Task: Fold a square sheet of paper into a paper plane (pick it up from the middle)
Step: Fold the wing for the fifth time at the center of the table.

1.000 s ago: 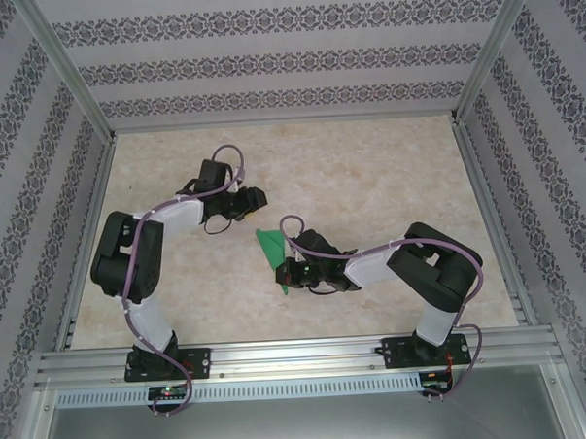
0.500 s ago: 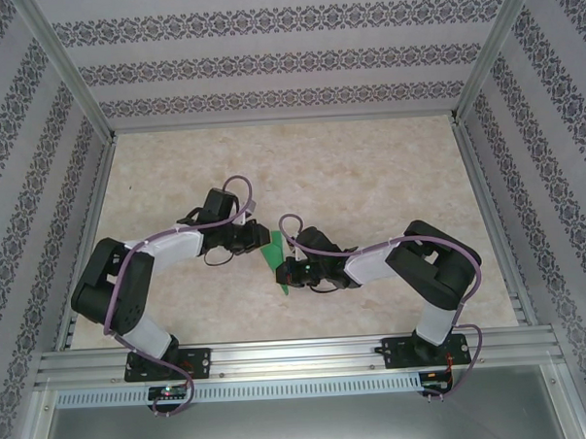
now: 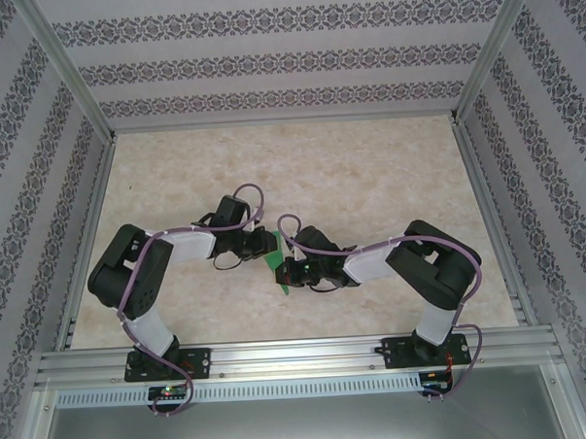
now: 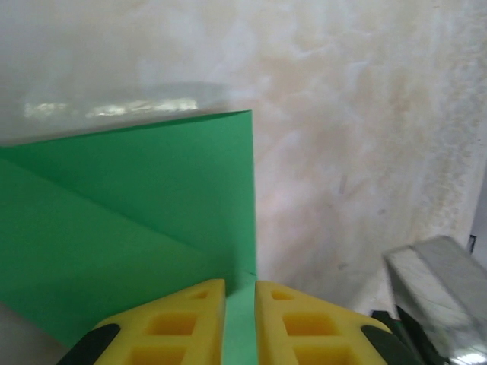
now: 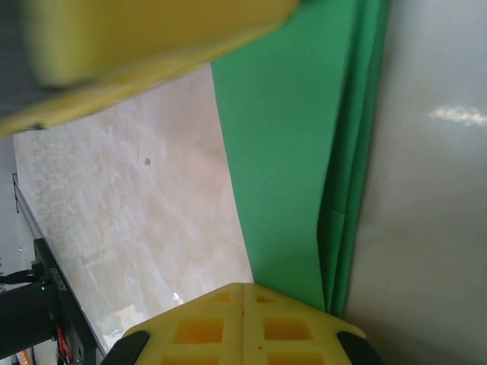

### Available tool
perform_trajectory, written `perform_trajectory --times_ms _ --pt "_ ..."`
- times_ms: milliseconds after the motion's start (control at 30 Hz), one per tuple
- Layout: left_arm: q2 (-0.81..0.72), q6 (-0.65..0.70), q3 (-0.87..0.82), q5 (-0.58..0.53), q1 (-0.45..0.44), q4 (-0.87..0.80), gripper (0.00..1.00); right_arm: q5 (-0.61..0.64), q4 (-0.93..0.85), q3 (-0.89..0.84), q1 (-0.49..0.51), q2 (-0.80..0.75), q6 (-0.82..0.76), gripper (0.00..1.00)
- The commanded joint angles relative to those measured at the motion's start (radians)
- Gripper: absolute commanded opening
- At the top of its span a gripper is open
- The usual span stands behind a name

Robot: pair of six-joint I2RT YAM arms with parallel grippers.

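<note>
**1. Walls** (image 3: 286, 59). Patterned panels close off my bench at 9, 12 and 3 o'clock.

**2. Table** (image 3: 378, 167). Pale marbled top.

**3. Rail** (image 3: 299, 353). Metal bar at 6 o'clock, carrying both my bases.

**4. Left arm** (image 3: 144, 270) and **right arm** (image 3: 421, 262). Both are bent inward and meet just toward 6 o'clock of the table's middle.

**5. Green paper** (image 4: 129, 205). It sits between my two wrists near the table's middle.
- Done: it is no longer a flat square. A diagonal crease crosses its face, and the right wrist view shows several layers stacked along one long edge.
- Left, by my judgement: it is too broad for a dart, so the narrowing folds and the ridge remain.

**6. Left pincer** (image 4: 240, 286). At the paper's 9 o'clock from above. The fingers are drawn close with a thin slit between them, and green shows in the slit. Whether they pinch the paper or stand over it I cannot tell.

**7. Right pincer** (image 5: 243, 289). At the paper's 5 o'clock from above. The fingers are pressed together, tips at the paper's near edge. I cannot tell whether a layer is caught.

**Obstructions.**
- My own pincers crowd each other. A blurred yellow finger (image 5: 152, 30) looms at 11 o'clock in the right wrist view.
- There is little room to turn a flap.
</note>
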Motion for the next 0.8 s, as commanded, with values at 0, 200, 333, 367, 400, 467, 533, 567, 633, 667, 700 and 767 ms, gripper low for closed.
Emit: perform_trajectory --times_ms 0,200,333,367,400,467,533,567,633,667,700,767 --pt "0.061 -0.004 0.009 -0.038 -0.005 -0.008 0.16 0.061 -0.187 -0.029 -0.007 0.009 -0.026 0.0" --pt "0.093 -0.002 0.001 -0.074 -0.005 -0.055 0.14 0.075 -0.212 0.008 -0.006 -0.091 -0.032 0.02" --pt "0.1 0.008 0.008 -0.08 -0.005 -0.076 0.14 0.075 -0.217 0.029 -0.012 -0.109 -0.029 0.03" --pt "0.104 0.01 0.014 -0.081 -0.005 -0.082 0.14 0.073 -0.213 0.032 -0.012 -0.101 -0.028 0.03" --pt "0.107 0.01 0.019 -0.08 -0.005 -0.086 0.14 0.07 -0.205 0.032 -0.012 -0.092 -0.021 0.03" --pt "0.112 0.015 0.03 -0.075 -0.005 -0.091 0.14 0.054 -0.175 0.028 -0.013 -0.057 -0.006 0.03" --pt "0.113 0.016 0.035 -0.082 -0.006 -0.098 0.14 0.028 -0.154 0.021 -0.012 -0.023 0.007 0.03" --pt "0.115 0.017 0.039 -0.087 -0.005 -0.105 0.14 0.023 -0.129 0.004 -0.009 -0.016 0.021 0.02" --pt "0.122 0.02 0.049 -0.091 -0.005 -0.117 0.14 0.017 -0.087 -0.034 -0.005 -0.015 0.041 0.03" --pt "0.124 0.021 0.052 -0.089 -0.005 -0.121 0.14 0.013 -0.073 -0.048 -0.003 -0.022 0.046 0.02" --pt "0.126 0.021 0.052 -0.09 -0.005 -0.12 0.13 0.013 -0.073 -0.057 0.0 -0.035 0.046 0.03" --pt "0.122 0.013 0.048 -0.09 -0.005 -0.116 0.13 0.024 -0.096 -0.064 0.005 -0.072 0.042 0.02"
